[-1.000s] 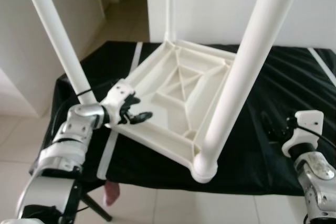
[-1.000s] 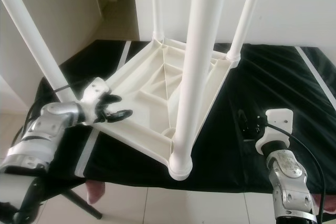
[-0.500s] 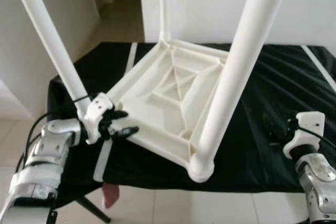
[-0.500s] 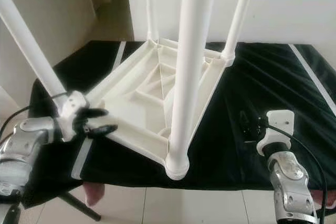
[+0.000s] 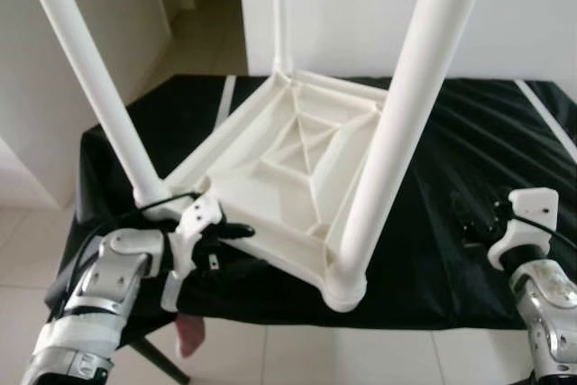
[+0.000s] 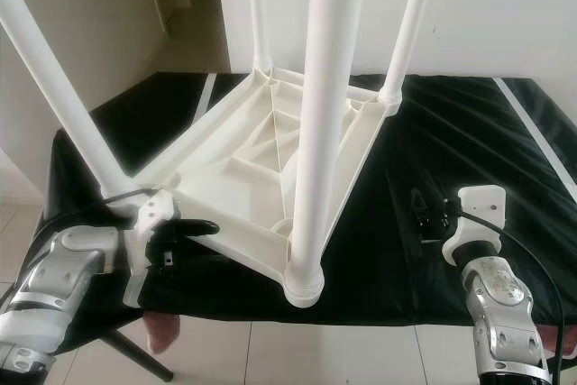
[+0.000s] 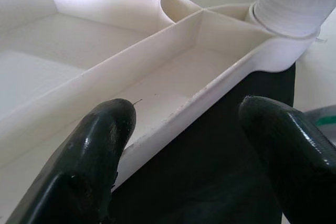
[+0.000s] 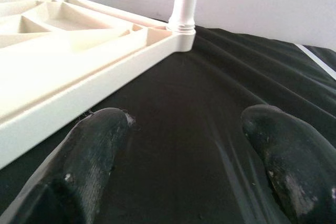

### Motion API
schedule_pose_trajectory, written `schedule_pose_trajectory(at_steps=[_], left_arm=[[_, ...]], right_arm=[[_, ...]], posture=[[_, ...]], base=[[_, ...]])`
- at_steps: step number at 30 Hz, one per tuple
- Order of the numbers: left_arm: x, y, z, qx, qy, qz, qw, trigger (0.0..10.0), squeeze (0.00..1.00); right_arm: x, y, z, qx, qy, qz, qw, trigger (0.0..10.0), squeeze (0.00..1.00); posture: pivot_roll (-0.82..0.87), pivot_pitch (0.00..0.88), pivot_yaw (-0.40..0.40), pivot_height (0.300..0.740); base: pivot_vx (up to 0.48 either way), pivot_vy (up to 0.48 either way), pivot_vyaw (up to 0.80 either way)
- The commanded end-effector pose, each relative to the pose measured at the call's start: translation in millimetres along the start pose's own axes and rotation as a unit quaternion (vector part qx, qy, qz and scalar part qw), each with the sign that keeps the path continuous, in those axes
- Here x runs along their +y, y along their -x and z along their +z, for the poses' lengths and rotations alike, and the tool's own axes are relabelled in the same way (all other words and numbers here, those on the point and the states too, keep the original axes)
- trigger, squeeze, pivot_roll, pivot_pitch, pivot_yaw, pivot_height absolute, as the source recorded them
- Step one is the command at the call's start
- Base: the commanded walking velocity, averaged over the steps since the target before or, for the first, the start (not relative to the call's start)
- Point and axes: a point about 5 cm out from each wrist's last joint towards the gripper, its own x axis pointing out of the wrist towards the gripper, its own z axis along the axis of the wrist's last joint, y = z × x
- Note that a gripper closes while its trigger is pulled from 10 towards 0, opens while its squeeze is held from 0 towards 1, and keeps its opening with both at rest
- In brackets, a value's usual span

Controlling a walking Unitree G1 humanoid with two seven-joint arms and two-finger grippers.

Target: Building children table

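The children's table (image 5: 297, 155) lies upside down on the black-draped desk (image 5: 469, 132). The left pincer (image 5: 221, 239), fingers spread wide, has dropped back from the near-left leg (image 5: 99, 87) to the frame's rim (legs look fitted); the right pincer (image 6: 431, 218) stays open beside it.

Smooth, seemingly plastic table (image 5: 306, 160) on creased black cloth (image 5: 469, 151).

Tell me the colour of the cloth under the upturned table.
Black, with a white stripe; the cloth shows best in the right eye view, under the white table.
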Motion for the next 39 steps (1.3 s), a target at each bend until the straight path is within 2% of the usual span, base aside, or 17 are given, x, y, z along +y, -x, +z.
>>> schedule_pose_trajectory(at_steps=[1,2,5,10,17,21,24,26,32,35,39], left_arm=[[2.9,-9.2,-14,0.049,-0.003,0.055,0.997,10.0,0.0],[2.9,-9.2,-14,0.049,-0.003,0.055,0.997,10.0,0.0],[14.2,-11.9,-20,0.101,-0.036,0.118,0.987,10.0,0.0],[20.6,-9.0,-16,0.113,-0.046,0.15,0.981,10.0,0.0],[26.0,-4.9,-14,0.121,-0.062,0.164,0.977,10.0,0.0],[29.1,-3.9,-14,0.122,-0.053,0.171,0.976,10.0,0.0],[39.2,-2.0,-10,0.115,-0.047,0.201,0.972,10.0,0.0],[42.2,-2.6,-13,0.128,-0.042,0.205,0.97,10.0,0.0],[35.9,-5.2,-25,0.161,-0.038,0.188,0.968,10.0,0.0],[39.1,-5.1,-27,0.163,-0.005,0.227,0.96,10.0,0.0],[39.9,-6.6,-26,0.166,0.0,0.25,0.954,10.0,0.0]], right_arm=[[5.0,-3.3,-1,0.007,0.002,0.012,1.0,10.0,0.0],[5.0,-3.3,-1,0.007,0.002,0.012,1.0,10.0,0.0],[6.3,-5.3,0,0.005,0.002,0.014,1.0,10.0,0.0],[7.2,-6.2,0,0.005,0.001,0.015,1.0,10.0,0.0],[9.0,-7.4,0,0.004,0.002,0.018,1.0,10.0,0.0],[9.0,-7.7,0,0.004,0.002,0.019,1.0,10.0,0.0],[9.0,-8.4,0,0.005,0.002,0.019,1.0,10.0,0.0],[10.4,-9.1,-1,0.005,0.003,0.021,1.0,10.0,0.0],[10.6,-10.0,-1,0.005,0.003,0.02,1.0,10.0,0.0],[10.3,-9.3,-2,0.005,0.003,0.016,1.0,10.0,0.0],[10.8,-8.8,-3,0.005,0.002,0.015,1.0,10.0,0.0]], posture=[[-0.01,0.0,-0.014,0.74],[-0.01,0.0,-0.014,0.74],[-0.01,0.0,-0.012,0.74],[-0.01,0.0,-0.013,0.74],[-0.01,0.0,-0.014,0.74],[-0.01,0.0,-0.013,0.74],[-0.01,0.0,-0.015,0.74],[-0.01,0.0,-0.012,0.74],[-0.01,0.0,-0.006,0.74],[-0.01,0.0,0.0,0.74],[-0.01,0.0,0.003,0.74]], base=[[0.0,0.0,0.0],[0.0,0.0,0.0],[0.0,0.0,0.0],[0.0,0.0,0.0],[0.0,0.0,0.0],[0.0,0.0,0.0],[0.0,0.0,0.0],[0.0,0.0,0.0],[0.0,0.0,0.0],[0.0,0.0,0.0],[0.0,0.0,0.0]])
